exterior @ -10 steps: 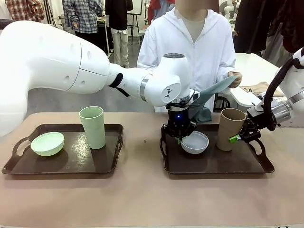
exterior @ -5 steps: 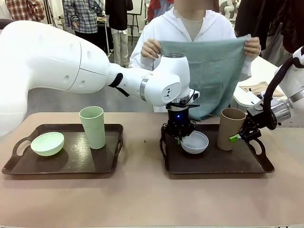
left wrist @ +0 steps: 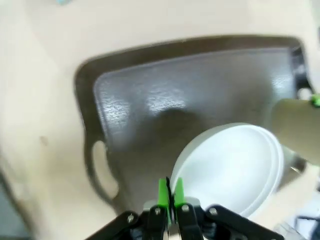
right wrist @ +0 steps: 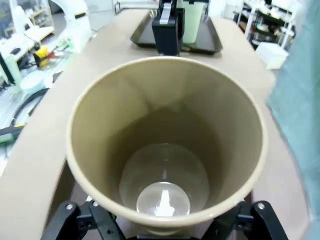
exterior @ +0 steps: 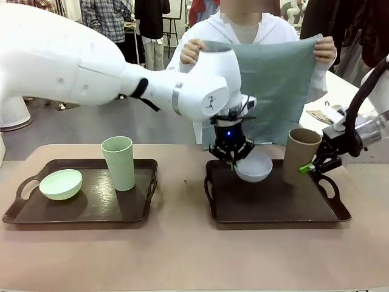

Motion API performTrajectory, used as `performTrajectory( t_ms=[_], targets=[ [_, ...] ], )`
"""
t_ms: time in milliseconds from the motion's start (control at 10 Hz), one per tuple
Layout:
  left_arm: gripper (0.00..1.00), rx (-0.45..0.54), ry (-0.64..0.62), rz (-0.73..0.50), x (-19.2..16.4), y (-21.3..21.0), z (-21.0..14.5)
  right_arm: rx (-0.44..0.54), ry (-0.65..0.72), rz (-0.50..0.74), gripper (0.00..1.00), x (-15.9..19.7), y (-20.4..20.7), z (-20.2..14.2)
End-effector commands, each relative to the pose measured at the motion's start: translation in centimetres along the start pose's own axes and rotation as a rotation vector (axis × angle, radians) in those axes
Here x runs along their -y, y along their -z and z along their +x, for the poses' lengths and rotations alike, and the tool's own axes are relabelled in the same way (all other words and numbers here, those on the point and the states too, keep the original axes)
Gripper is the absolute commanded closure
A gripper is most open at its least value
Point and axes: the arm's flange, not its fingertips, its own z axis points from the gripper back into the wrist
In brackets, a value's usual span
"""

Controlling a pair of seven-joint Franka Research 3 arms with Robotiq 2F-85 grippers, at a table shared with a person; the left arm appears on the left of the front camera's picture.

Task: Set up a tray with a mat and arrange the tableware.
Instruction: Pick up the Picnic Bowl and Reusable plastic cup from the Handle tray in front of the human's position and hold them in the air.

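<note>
The person holds the teal mat [exterior: 273, 79] spread beyond the far edge of your bare right tray [exterior: 273, 208], not yet laid. Your right jaws grip the brown cup [exterior: 301, 155] and your left jaws pinch the rim of the white bowl [exterior: 255, 167], both raised above that tray. The green cup [exterior: 118, 163] and green bowl [exterior: 61, 184] sit on the left tray [exterior: 97, 208].

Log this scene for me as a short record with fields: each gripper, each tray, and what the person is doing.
left gripper: shut on the rim of the white bowl, bowl held over the right-hand tray
right gripper: shut on the tall brown cup, cup tilted, over the same tray
left-hand tray: pale green bowl and tall green cup, cup upright, the two apart
person: holds a grey-green mat spread out at the table's far side
</note>
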Motion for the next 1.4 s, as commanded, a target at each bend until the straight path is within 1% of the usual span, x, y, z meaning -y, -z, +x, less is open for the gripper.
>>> performTrajectory(
  t_ms=[0, 200, 400, 500, 600, 700, 800, 900, 1300],
  targets=[
    [0.96, 0.085, 0.014, 0.041, -0.7, -5.0, -4.0, -0.076, -0.051, -0.016, 0.16, -3.6, -2.7, 5.7],
    [0.96, 0.145, 0.019, 0.08, 0.4, -8.6, -6.0, -0.108, -0.089, -0.035, 0.16, -5.8, -5.1, 10.5],
    [0.96, 0.194, 0.013, 0.114, 0.9, -11.6, -7.5, -0.126, -0.115, -0.066, 0.16, -7.5, -6.5, 14.4],
    [0.96, 0.208, 0.007, 0.107, 1.0, -12.2, -8.1, -0.135, -0.132, -0.07, 0.16, -8.5, -6.9, 15.8],
    [0.96, 0.207, -0.011, 0.097, 0.9, -13.1, -8.1, -0.136, -0.126, -0.073, 0.16, -8.5, -6.9, 16.2],
    [0.96, 0.207, -0.039, 0.085, 0.7, -13.7, -8.1, -0.129, -0.11, -0.069, 0.16, -8.1, -6.7, 15.8],
    [0.96, 0.19, 0.026, 0.085, 1.8, -13.1, -7.7, -0.111, -0.096, -0.068, 0.16, -7.0, -6.4, 14.4],
    [0.96, 0.19, 0.026, 0.085, 1.8, -13.1, -7.7, -0.128, -0.148, -0.08, 0.16, -8.2, -7.5, 16.6],
    [0.96, 0.19, 0.026, 0.085, 1.8, -13.1, -7.7, -0.128, -0.148, -0.08, 0.16, -8.2, -7.5, 16.6]
  ],
)
